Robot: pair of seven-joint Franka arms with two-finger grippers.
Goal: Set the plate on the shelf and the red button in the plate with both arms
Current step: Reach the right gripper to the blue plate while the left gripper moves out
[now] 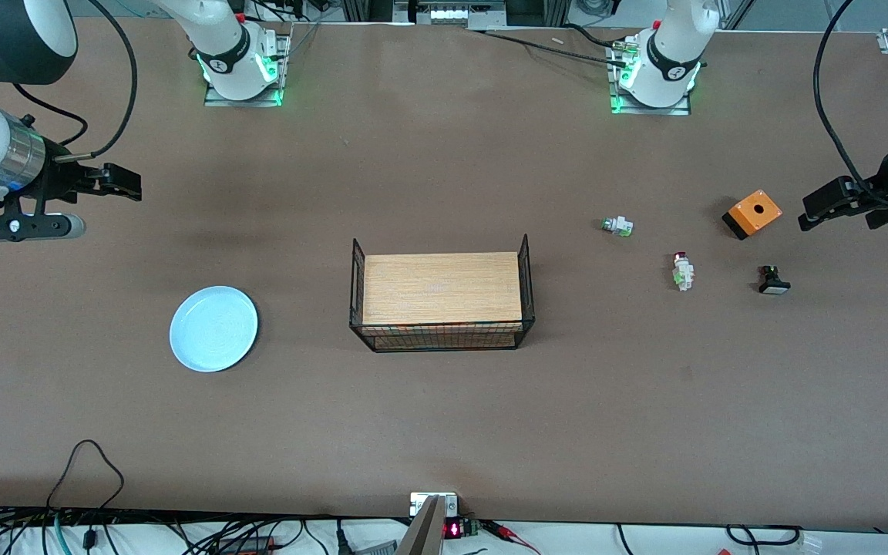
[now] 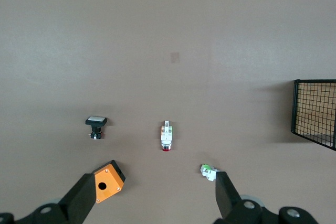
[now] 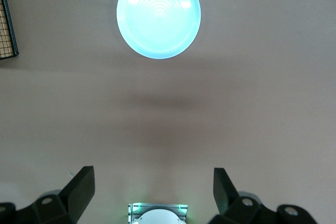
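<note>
Nothing placed yet: the plate [image 1: 213,328] lies on the surface at the right arm's end, the red button [image 1: 682,271] near the left arm's; both the left gripper [image 2: 152,200] and right gripper [image 3: 153,190] hover, jaws apart, empty.

White arms [image 1: 220,38] with black cables, black jaws, green-lit bases.
</note>
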